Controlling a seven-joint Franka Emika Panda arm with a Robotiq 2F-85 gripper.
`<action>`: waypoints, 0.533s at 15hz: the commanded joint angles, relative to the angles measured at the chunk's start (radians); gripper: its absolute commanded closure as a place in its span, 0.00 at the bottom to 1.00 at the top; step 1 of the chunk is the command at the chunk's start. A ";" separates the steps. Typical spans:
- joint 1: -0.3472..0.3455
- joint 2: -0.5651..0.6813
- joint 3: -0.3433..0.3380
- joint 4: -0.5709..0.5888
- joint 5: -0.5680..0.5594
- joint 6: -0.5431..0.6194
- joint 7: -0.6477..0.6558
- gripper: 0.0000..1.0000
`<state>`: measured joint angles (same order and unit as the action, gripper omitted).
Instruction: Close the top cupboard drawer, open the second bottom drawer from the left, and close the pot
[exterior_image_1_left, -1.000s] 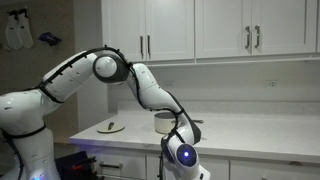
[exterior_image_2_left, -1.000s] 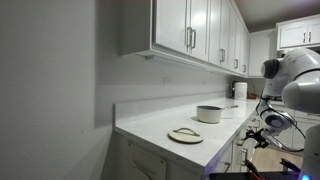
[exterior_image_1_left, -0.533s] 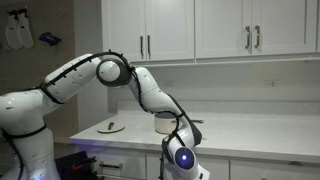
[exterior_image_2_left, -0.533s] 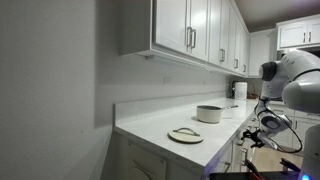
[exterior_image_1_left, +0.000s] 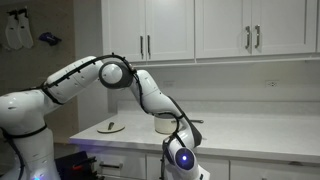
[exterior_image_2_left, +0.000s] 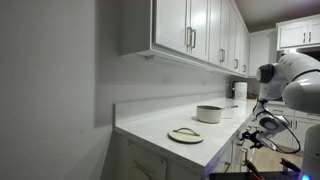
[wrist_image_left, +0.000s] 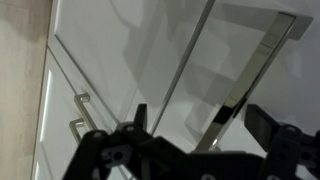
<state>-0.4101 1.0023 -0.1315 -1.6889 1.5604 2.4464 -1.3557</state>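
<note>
In the wrist view my gripper (wrist_image_left: 203, 120) is open, with a horizontal silver bar handle (wrist_image_left: 250, 75) of a white bottom drawer front (wrist_image_left: 130, 50) lying between its fingers. The fingers do not touch the handle. In an exterior view the gripper (exterior_image_2_left: 255, 135) hangs below the counter edge. The cream pot (exterior_image_2_left: 210, 114) stands uncovered on the counter and is partly behind my arm in an exterior view (exterior_image_1_left: 163, 123). Its round lid (exterior_image_2_left: 185, 134) lies on the counter apart from it and also shows in an exterior view (exterior_image_1_left: 111, 127). The tall white top cupboard doors (exterior_image_1_left: 150, 30) all look shut.
The white countertop (exterior_image_1_left: 250, 135) runs along the wall under the wall cabinets (exterior_image_2_left: 190, 30). A second drawer handle (wrist_image_left: 78, 112) shows to the left in the wrist view. My arm (exterior_image_1_left: 150, 90) arches over the counter's front edge.
My arm's elbow has shifted slightly to the right. The gripper has barely moved in front of the drawers. Pot and lid have not moved.
</note>
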 joint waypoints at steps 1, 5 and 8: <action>0.033 0.029 -0.019 0.037 0.029 0.026 -0.004 0.00; 0.038 0.045 -0.022 0.054 0.029 0.039 -0.005 0.28; 0.045 0.051 -0.021 0.066 0.033 0.045 -0.006 0.51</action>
<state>-0.3901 1.0331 -0.1402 -1.6526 1.5635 2.4618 -1.3555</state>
